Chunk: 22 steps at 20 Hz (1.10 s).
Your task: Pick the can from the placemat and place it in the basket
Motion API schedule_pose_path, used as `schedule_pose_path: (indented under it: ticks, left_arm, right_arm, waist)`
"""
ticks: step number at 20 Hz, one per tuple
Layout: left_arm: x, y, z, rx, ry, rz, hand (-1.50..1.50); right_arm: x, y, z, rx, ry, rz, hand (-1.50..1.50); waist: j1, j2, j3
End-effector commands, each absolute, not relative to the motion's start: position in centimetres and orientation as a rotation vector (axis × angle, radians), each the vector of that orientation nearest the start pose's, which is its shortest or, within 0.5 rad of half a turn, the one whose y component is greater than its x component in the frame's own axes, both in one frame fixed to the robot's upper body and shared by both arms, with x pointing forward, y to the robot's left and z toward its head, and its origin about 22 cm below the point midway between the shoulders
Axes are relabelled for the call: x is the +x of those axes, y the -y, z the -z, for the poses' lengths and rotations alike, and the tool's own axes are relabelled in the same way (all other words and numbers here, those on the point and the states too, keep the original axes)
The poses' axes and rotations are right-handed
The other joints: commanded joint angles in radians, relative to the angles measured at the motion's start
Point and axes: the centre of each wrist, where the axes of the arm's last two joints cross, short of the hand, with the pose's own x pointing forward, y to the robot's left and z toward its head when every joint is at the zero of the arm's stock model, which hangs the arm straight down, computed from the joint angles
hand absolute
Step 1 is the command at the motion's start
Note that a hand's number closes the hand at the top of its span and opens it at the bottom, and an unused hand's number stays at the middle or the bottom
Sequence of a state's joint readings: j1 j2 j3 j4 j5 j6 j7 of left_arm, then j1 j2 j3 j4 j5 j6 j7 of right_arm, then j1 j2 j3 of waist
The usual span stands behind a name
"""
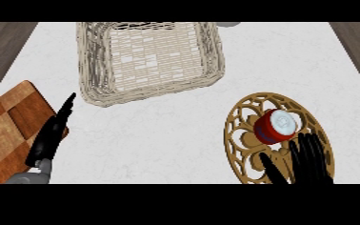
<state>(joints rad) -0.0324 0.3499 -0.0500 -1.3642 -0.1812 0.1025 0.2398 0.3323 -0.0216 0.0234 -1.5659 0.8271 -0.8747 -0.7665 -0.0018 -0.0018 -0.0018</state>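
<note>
The main risk I saw was tipping. The short red can with a white top (275,126) stood on the round golden openwork placemat (247,106). Fingers closing off-centre, or a palm nudging it first, could have knocked it over and sent it rolling across the white marbled worktop (162,138). The pale woven wicker basket (91,76) sat well apart at the upper left, and a low lift on the way over could have clipped its raised rim.

My right robot hand (309,159) was wide open, fingers straight and spread, holding nothing. Its fingertips were just beside the can's near side; I could not tell whether they touched. The left robot hand (53,131) rested open by the brown chequered wooden board (17,124), also holding nothing.
</note>
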Motion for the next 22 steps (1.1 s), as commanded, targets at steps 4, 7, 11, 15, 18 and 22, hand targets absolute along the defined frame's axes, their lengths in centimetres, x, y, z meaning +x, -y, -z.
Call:
schedule_pose_path:
  ticks: [4, 7, 11, 15, 18, 22]
  left_arm:
    - [25.5, -30.3, 1.6, 0.472, 1.159, 0.314, 0.00]
    - [24.4, -30.1, 3.2, 0.474, 1.155, 0.299, 0.00]
    - [23.8, -31.9, 1.8, 0.508, 1.155, 0.317, 0.00]
    - [24.8, -29.6, 1.1, 0.470, 1.150, 0.296, 0.00]
    - [22.9, -29.1, 1.9, 0.487, 1.152, 0.307, 0.00]
    - [24.0, -31.0, 1.8, 0.498, 1.151, 0.306, 0.00]
  right_arm:
    - [17.7, 26.0, 6.2, -1.402, 1.984, -0.676, -1.50]
    - [19.6, 25.6, 6.4, -1.374, 1.976, -0.651, -1.50]
    - [18.2, 26.0, 6.7, -1.378, 1.967, -0.676, -1.50]
    - [19.5, 26.0, 7.6, -1.350, 1.977, -0.721, -1.50]
    - [20.9, 27.5, 7.3, -1.342, 1.942, -0.724, -1.50]
    - [21.5, 25.3, 6.3, -1.276, 1.905, -0.821, 1.50]
  waist:
    - [0.001, 0.002, 0.002]
    - [0.002, 0.002, 0.002]
    - [0.001, 0.001, 0.002]
    - [0.002, 0.002, 0.002]
    - [0.005, 0.002, 0.002]
    - [0.003, 0.002, 0.001]
